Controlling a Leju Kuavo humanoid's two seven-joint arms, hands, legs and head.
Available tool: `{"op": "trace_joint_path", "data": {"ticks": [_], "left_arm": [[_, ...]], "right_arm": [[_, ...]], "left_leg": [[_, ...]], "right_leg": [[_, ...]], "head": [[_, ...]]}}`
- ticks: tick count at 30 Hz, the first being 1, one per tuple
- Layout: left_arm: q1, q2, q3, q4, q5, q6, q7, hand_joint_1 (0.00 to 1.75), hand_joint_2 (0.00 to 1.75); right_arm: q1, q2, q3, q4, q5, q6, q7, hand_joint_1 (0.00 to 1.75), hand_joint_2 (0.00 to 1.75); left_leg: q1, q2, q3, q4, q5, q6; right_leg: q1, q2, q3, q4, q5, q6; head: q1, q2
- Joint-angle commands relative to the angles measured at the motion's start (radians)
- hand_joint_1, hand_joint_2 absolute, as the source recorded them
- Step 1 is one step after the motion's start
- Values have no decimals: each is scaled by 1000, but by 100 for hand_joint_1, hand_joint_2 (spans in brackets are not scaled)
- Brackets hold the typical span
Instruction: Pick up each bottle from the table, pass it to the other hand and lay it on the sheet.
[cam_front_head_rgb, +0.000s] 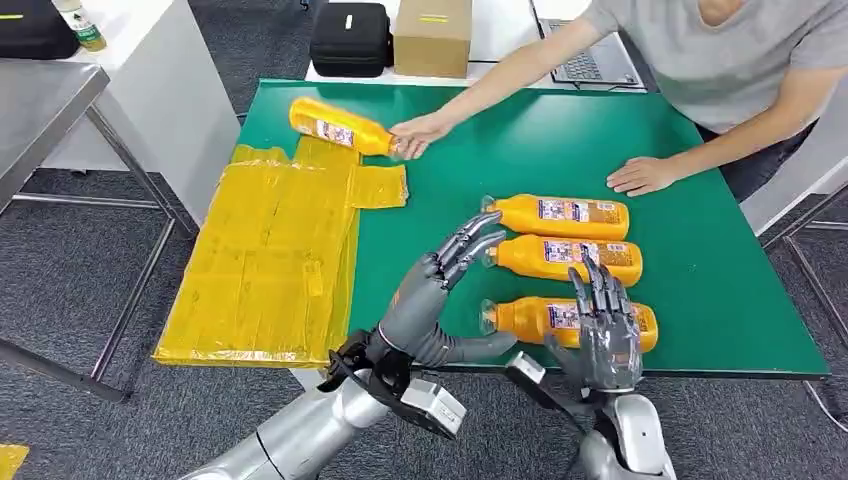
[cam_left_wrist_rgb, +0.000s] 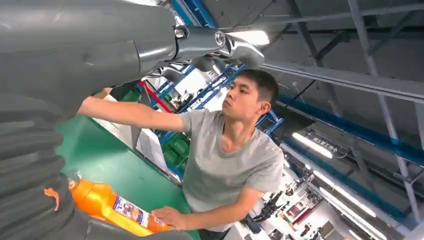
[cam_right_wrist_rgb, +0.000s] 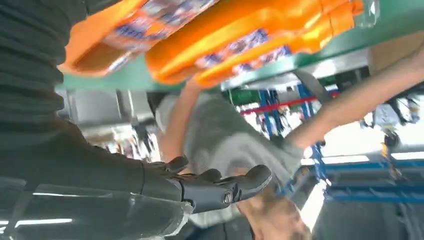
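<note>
between bottles: both hands empty, fingers spread, right hand poised over nearest bottle on green worktop, left hand beside. next, probably close right hand round it, then pass toward yellow sheet.

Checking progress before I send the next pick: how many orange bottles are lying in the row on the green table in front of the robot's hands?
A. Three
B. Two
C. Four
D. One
A: the head view shows three orange bottles lined up on the green table, the far bottle, the middle bottle and the near bottle.
</note>
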Motion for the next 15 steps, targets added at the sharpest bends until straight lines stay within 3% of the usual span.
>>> {"op": "trace_joint_path", "data": {"ticks": [1,4,10,15], "left_arm": [[-37,-6,6,70,10,-2,2,0,175],[-46,2,-12,78,40,32,2,0,175],[-54,21,-16,49,60,35,2,0,175],[-57,30,-22,38,78,51,2,0,175]], "right_arm": [[29,-81,66,-82,-18,-10,-3,0,175],[43,-57,12,-109,-30,-10,-69,0,175],[86,-106,67,-222,101,8,27,0,175],[90,-169,110,-250,20,118,52,0,175]], "left_leg": [[0,1,4,0,-1,-2],[1,1,3,-1,0,-2],[2,2,5,0,-1,-2],[2,1,2,0,0,-2]], "right_leg": [[0,1,4,0,-1,-2],[1,0,2,0,-1,-1],[1,1,4,0,-2,-2],[1,1,2,0,-1,-1]], "head": [[0,0],[0,0],[0,0],[0,0]]}}
